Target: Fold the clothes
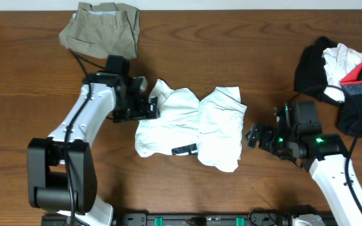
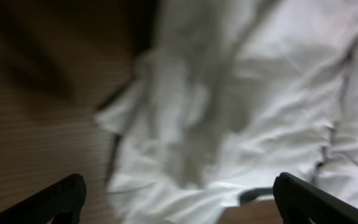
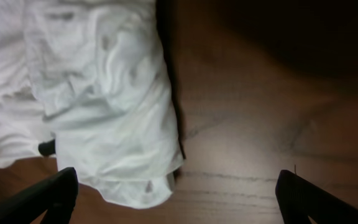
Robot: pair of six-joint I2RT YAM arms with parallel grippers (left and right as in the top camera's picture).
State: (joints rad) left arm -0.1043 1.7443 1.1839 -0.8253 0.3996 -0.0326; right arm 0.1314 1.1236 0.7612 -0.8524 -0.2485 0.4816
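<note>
A crumpled white garment (image 1: 193, 125) lies in the middle of the table, with a small dark tag near its front edge. It fills the middle and right of the left wrist view (image 2: 260, 93) and the left part of the right wrist view (image 3: 98, 93). My left gripper (image 1: 153, 105) is open at the garment's left edge, its fingers (image 2: 179, 202) spread wide above the cloth. My right gripper (image 1: 254, 135) is open just right of the garment, its fingers (image 3: 176, 199) spread over the cloth's right edge and bare wood.
Folded khaki shorts (image 1: 102, 28) lie at the back left. A pile of black, white and red clothes (image 1: 344, 75) lies at the right edge. The wooden table (image 1: 231, 50) shows between them.
</note>
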